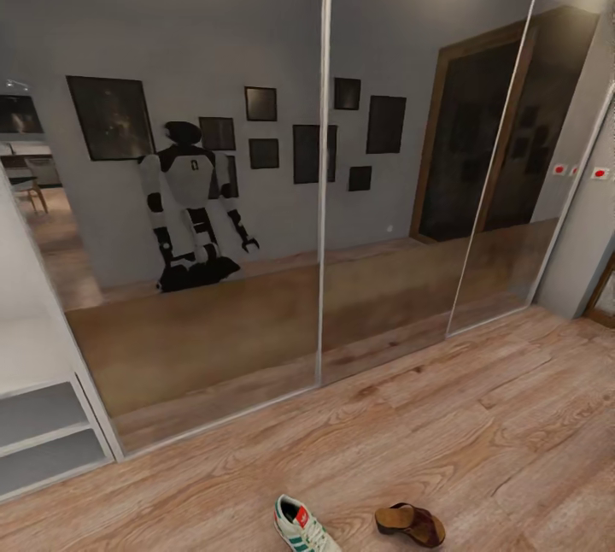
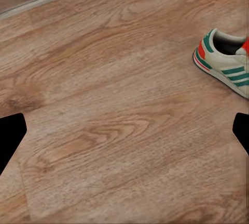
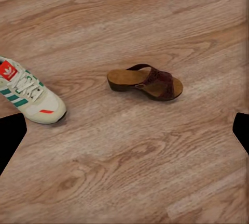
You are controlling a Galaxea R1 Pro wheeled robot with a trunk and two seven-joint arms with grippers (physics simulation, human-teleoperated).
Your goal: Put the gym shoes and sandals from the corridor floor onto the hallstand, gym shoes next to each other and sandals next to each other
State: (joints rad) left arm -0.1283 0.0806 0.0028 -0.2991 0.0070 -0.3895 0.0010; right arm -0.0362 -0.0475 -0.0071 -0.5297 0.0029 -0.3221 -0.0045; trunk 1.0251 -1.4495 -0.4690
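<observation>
Your right gripper (image 3: 124, 130) has its fingers spread wide, holding nothing; the sandal (image 3: 146, 82) lies on the corridor floor (image 3: 129, 172) just ahead, a gym shoe (image 3: 28, 94) beside it. Your left gripper (image 2: 124, 130) hangs equally open, that gym shoe off to one side.

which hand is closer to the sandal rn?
Right, probably. The sandal lies mid-frame ahead of the right hand, on the floor. The left hand faces bare planks with a gym shoe off to one side. Neither hand touches anything.
</observation>
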